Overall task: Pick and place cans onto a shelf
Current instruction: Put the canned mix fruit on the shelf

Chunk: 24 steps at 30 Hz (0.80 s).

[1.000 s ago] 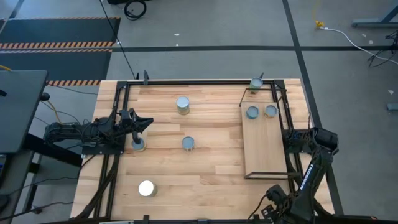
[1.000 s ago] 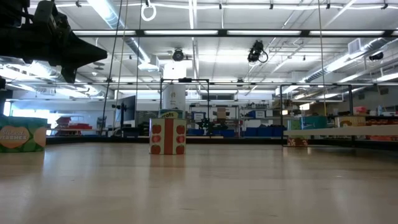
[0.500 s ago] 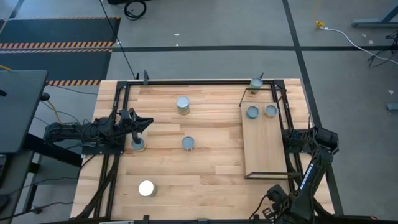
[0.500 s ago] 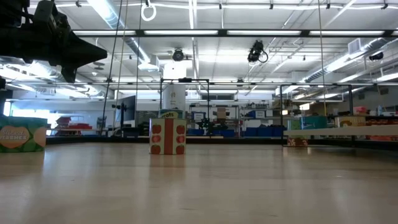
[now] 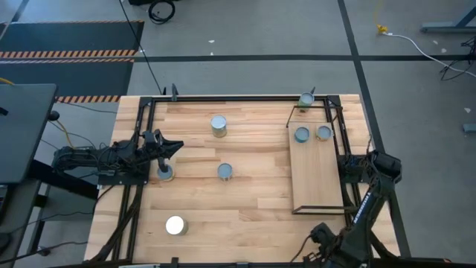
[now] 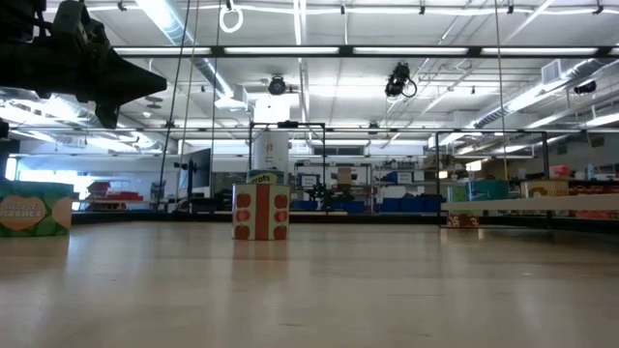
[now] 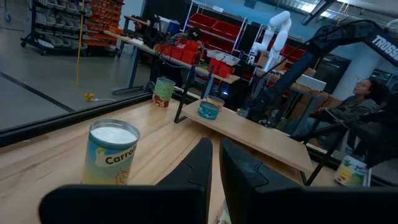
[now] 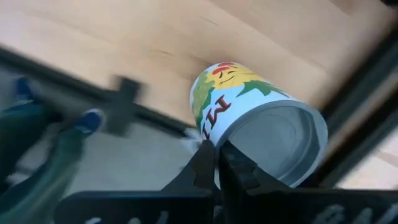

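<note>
Evidently the right gripper (image 8: pixel 216 163) sat pinched shut on the rim of a can (image 8: pixel 258 129); the left gripper (image 5: pixel 172 145) was closed near another can (image 5: pixel 163 173). Two cans rested on the shelf (image 5: pixel 317 175). Staying shut and carrying the can to the shelf seemed wise

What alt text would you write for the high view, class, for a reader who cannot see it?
Seen from above, a wooden table holds four loose cans and a shelf on the right carrying two cans, with another can beyond its far end. The left hand sits shut near one can; the right arm is folded at the near right corner.
</note>
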Motion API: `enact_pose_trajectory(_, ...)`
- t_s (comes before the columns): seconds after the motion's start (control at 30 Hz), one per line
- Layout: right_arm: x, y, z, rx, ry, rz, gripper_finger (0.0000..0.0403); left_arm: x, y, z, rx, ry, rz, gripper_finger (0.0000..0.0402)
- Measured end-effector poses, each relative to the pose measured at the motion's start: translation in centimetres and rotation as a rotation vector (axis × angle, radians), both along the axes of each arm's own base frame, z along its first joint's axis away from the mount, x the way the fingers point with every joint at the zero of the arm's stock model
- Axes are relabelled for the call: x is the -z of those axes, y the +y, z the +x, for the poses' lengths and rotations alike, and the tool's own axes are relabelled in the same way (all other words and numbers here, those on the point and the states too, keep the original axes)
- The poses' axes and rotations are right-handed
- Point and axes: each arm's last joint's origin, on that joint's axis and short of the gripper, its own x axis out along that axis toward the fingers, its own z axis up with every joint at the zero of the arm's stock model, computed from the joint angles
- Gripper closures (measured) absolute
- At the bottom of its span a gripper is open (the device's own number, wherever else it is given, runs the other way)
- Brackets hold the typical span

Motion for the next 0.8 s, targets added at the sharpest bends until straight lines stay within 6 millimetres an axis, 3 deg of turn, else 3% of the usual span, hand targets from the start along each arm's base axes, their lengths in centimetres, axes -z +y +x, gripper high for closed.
enact_pose_trajectory(0.17, -2.4, -1.2, 4.3, -0.110, -0.155, 0.067, 0.0393, 0.0, 0.0, 0.0, 0.000, 0.000, 0.000, 0.0365)
enact_pose_trajectory(0.43, -6.0, -4.7, 12.5, -0.495, -0.541, 0.197, 0.0393, 0.0, 0.0, 0.0, 0.000, 0.000, 0.000, 0.0365)
enact_pose_trajectory(0.63, -8.5, -11.0, 16.3, -0.464, -0.576, -0.012, 0.0393, 0.0, 0.0, 0.0, 0.000, 0.000, 0.000, 0.0365)
enact_pose_trajectory(0.8, -10.6, -16.7, 16.1, -0.376, -0.362, -0.185, 0.0393, 0.0, 0.0, 0.0, 0.000, -0.001, 0.000, 0.0365)
